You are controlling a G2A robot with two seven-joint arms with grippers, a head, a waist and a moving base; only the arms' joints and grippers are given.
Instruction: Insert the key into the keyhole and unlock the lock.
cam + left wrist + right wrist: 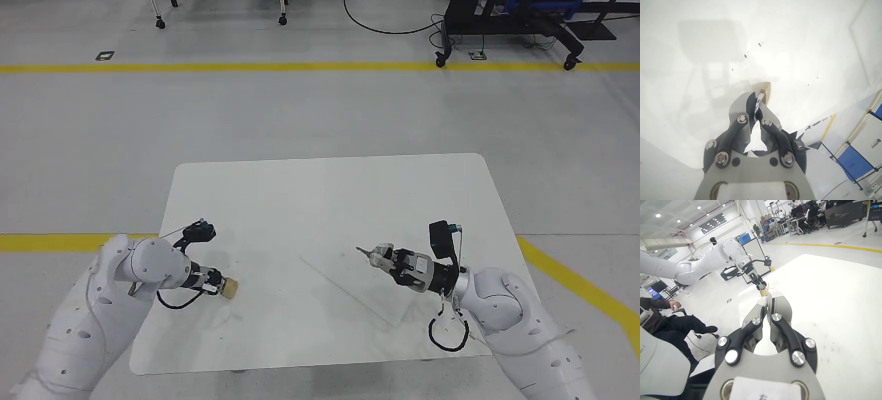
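Observation:
A small brass padlock (230, 288) hangs near the white table's (330, 200) left front part, held by its silver shackle (757, 106). My left gripper (213, 284) is shut on that shackle, and the brass body (767, 92) points away from the fingers. Across the table, my right gripper (383, 258) is shut on a thin metal key (363, 250), whose tip points left toward the lock. In the right wrist view the key's blade (768, 287) lines up just in front of the padlock (763, 292), with a wide gap of table between them in the top view.
The table's left edge (160, 260) lies close behind my left arm. Bare tabletop (300, 270) separates the two grippers. Blue and white panels in black frames stand on the floor away from the table.

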